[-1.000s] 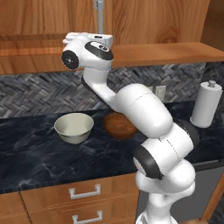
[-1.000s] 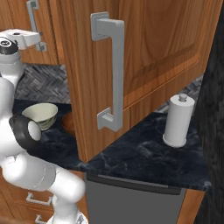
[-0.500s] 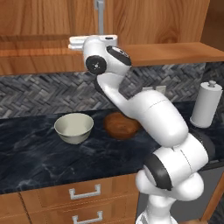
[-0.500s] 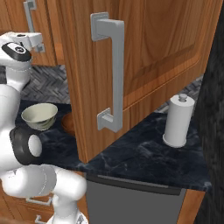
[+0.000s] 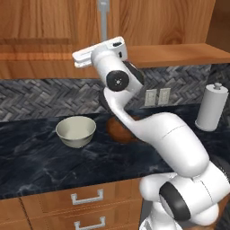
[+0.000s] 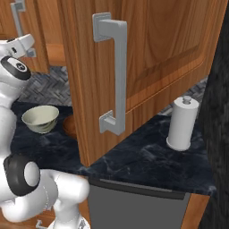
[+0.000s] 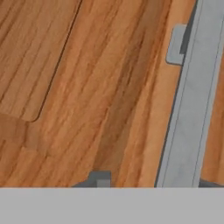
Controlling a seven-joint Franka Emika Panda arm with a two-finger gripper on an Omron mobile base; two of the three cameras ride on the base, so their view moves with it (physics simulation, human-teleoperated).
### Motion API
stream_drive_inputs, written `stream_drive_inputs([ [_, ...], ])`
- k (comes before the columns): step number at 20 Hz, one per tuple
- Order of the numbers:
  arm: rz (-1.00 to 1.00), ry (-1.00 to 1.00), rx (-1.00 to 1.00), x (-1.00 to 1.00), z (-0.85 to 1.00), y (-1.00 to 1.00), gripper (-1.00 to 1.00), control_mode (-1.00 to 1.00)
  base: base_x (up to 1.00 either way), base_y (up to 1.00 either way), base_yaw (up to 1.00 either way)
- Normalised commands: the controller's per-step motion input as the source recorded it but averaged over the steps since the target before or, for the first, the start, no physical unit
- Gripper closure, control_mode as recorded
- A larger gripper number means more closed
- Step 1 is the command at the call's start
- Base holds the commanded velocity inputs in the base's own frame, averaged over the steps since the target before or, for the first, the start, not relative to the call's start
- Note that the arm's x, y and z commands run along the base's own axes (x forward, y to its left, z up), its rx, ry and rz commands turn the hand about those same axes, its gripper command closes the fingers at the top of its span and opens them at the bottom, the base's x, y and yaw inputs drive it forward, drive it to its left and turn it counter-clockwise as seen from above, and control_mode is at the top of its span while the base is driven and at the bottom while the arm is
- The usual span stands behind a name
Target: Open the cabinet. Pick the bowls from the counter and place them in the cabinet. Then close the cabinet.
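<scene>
The cabinet's right door point(image 6: 170, 49) stands swung open toward me; its left door point(image 5: 45, 27) is slightly open. My gripper point(image 5: 96, 53) point(image 6: 27, 47) is raised at the lower end of the left door's silver bar handle point(image 5: 103, 18) point(image 6: 19, 15). In the hand view that handle point(image 7: 188, 100) runs down between my two fingertips point(image 7: 99, 179), so the gripper point(image 7: 153, 183) straddles it, but whether the fingers press on it is hidden. On the black counter point(image 5: 36, 166) sit the cream bowl point(image 5: 75, 131) point(image 6: 40, 118) and the brown wooden bowl point(image 5: 117, 131) point(image 6: 69, 127), partly hidden by my arm and the open door.
A white paper towel roll point(image 5: 211, 108) point(image 6: 181, 125) stands at the counter's right end. Wall outlets point(image 5: 157, 96) sit on the herringbone tiles. Drawers with small handles point(image 5: 85, 196) run below the counter. The open door point(image 6: 114, 74) juts out over the counter's edge.
The hand has stayed by the left door's handle, sinking and tilting slightly, while the arm's upper links swung right. The fingers have drawn closer together. Bowls and the right door have not moved, but the left door has begun to swing open.
</scene>
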Motion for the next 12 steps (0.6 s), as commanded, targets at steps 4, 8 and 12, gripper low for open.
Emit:
stream_drive_inputs([
  [4,0.0,0.09,-0.19,-1.0,0.0,1.0,1.0,-1.0,0.0,0.0,0.0],
  [8,0.0,0.21,-0.09,-0.99,0.0,1.0,1.0,-1.0,0.0,0.0,0.0],
  [12,0.0,0.18,0.0,-1.0,0.0,1.0,1.0,-1.0,0.0,0.0,0.0],
])
